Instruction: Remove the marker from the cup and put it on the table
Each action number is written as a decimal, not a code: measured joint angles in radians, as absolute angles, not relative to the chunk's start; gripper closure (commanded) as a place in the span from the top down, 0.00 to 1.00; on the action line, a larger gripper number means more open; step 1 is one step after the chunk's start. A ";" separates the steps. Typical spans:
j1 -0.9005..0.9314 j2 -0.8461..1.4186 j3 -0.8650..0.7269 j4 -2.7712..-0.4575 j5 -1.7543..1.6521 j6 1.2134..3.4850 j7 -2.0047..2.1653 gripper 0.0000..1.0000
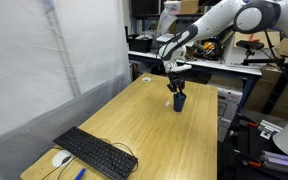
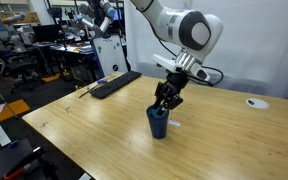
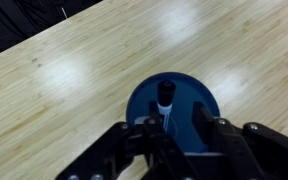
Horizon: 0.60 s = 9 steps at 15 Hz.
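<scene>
The small dark navy cup (image 1: pixel 180 101) stands upright on the light wood table (image 1: pixel 134 120), towards its far end. It shows in both exterior views (image 2: pixel 158 122). In the wrist view the marker (image 3: pixel 165 97) stands in the cup (image 3: pixel 202 92), dark tip up with a pale band below it. My gripper (image 1: pixel 176 86) (image 2: pixel 165 100) hangs directly above the cup. Its fingers (image 3: pixel 176 120) are open and their tips are inside the cup mouth, with the marker near the left finger. I cannot tell whether that finger touches it. The marker is not distinguishable in the exterior views.
A black keyboard (image 1: pixel 96 152) (image 2: pixel 115 85) and a round white cable-hole cover lie at the table's other end, with a short blue stick (image 1: pixel 81 173) beside them. A cluttered dark workbench (image 1: pixel 184 55) stands behind the table. A white curtain (image 1: pixel 34 70) runs along one side.
</scene>
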<state>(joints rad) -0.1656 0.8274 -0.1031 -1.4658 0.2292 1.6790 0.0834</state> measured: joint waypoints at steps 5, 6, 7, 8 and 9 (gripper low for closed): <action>-0.167 0.829 -0.103 -1.472 0.229 1.670 0.084 0.43; -0.167 0.830 -0.103 -1.475 0.229 1.667 0.084 0.39; -0.168 0.832 -0.103 -1.479 0.229 1.665 0.084 0.37; -0.169 0.836 -0.103 -1.480 0.229 1.662 0.084 0.43; -0.169 0.842 -0.103 -1.481 0.229 1.658 0.084 0.42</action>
